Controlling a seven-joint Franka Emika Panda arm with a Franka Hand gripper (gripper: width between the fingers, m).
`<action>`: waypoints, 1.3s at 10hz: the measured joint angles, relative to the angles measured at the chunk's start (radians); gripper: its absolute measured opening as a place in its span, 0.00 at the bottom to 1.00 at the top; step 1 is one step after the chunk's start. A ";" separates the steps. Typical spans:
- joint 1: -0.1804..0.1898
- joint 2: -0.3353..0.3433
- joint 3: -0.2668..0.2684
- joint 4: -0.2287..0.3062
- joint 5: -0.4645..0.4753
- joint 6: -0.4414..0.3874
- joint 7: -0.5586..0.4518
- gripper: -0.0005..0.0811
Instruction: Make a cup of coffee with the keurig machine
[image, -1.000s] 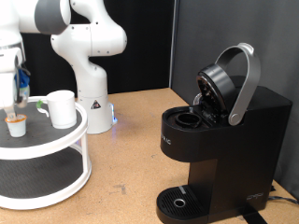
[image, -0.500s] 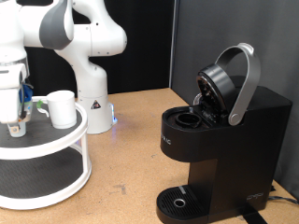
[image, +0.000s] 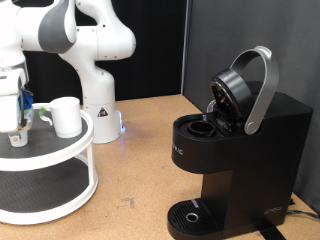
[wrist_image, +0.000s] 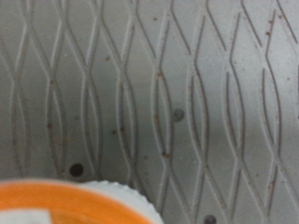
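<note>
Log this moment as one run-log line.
end effector: over pod, top shelf | cup: on shelf | keurig machine: lid open

white cup upright, black keurig lid open

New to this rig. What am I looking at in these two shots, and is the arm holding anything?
The exterior view is from a camera off the arm. The white jointed machine is a robot arm; its gripper is at that view's left edge, lowered over a small pod on the top shelf of a round white two-tier stand. A plain white cup stands on the same shelf, beside the pod. At that view's right sits the black keurig machine with its lid up and the pod chamber open.

The wrist view comes from a camera on the hand, looking along the fingers: it shows the stand's patterned shelf and the pod's orange top at the frame edge.

Whether the fingers have closed on the pod isn't visible.
</note>
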 joint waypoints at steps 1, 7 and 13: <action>0.000 0.000 -0.001 0.000 0.001 0.001 -0.002 0.99; 0.000 -0.021 -0.001 0.006 0.017 -0.010 -0.020 0.99; -0.011 -0.113 0.014 0.026 -0.006 -0.106 -0.015 0.99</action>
